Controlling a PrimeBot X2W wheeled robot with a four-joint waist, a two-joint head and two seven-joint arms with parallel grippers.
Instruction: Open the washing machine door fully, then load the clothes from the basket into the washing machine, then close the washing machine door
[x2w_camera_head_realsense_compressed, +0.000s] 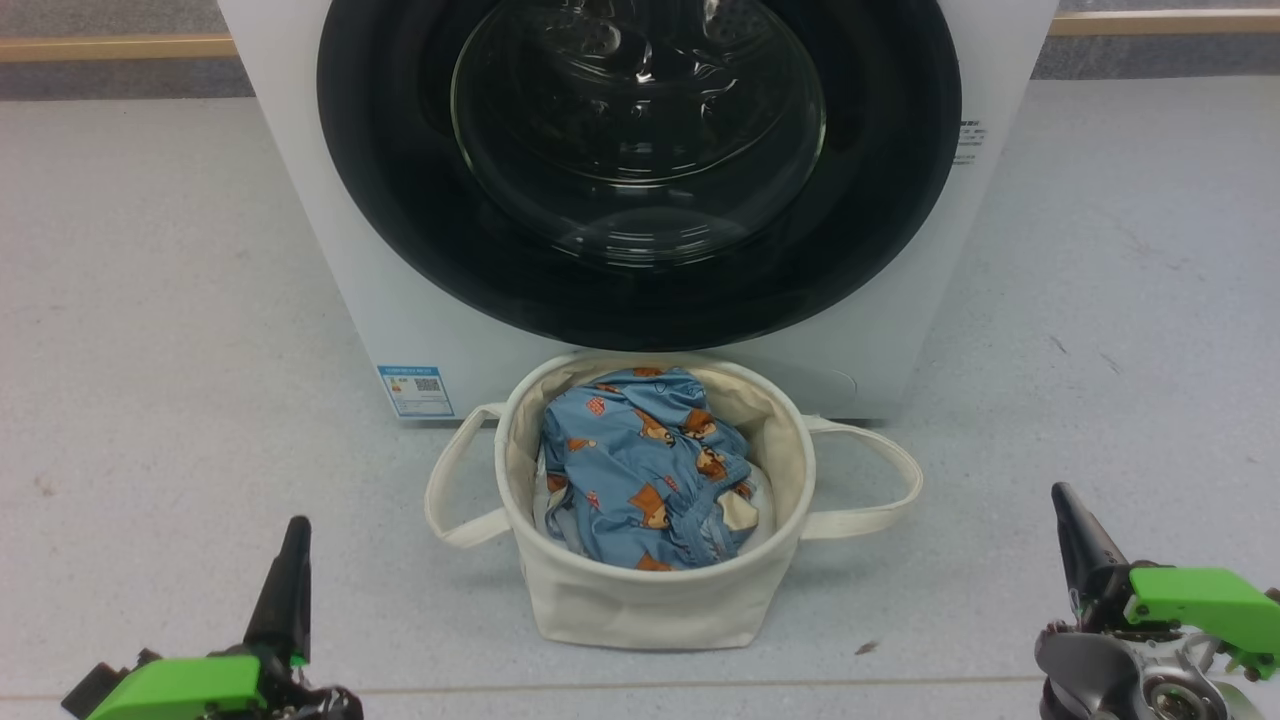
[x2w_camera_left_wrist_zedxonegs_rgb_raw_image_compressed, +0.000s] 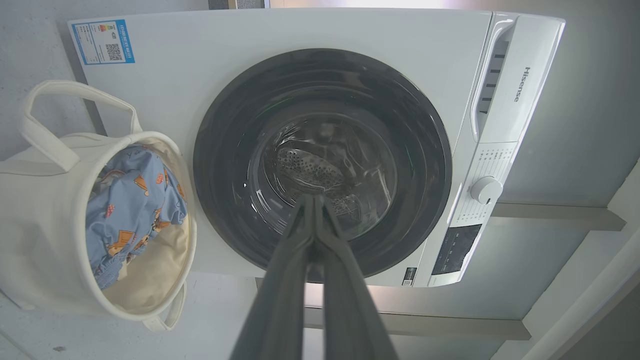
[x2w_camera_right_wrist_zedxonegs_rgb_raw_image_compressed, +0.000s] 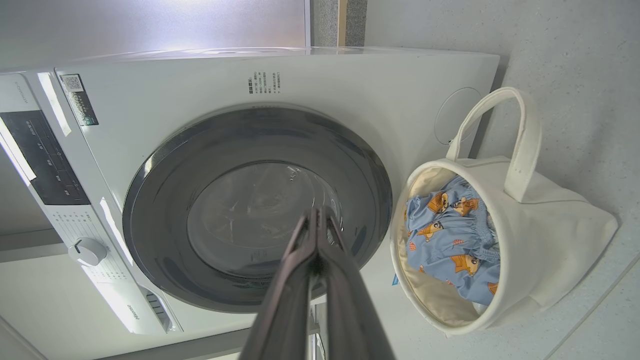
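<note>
1. door (x2w_camera_head_realsense_compressed: 640, 150) shut flush on washer (x2w_camera_head_realsense_compressed: 330, 300), at 12 in head view. Opening not yet begun.
2. basket (x2w_camera_head_realsense_compressed: 655, 600) on floor at door's 6, just beside washer front. clothes (x2w_camera_head_realsense_compressed: 645, 465) heaped inside it.
3. L gripper (x2w_camera_head_realsense_compressed: 296, 530) at 7, R gripper (x2w_camera_head_realsense_compressed: 1066, 505) at 5. Both clenched, fingers pressed tight together, holding nothing.
4. Key relation: door sits at 1 from L and 11 from R, approx equally far. Both wrist views aim at the glass.
5. Latch side: can't tell. IMO that decides which arm goes.
</note>
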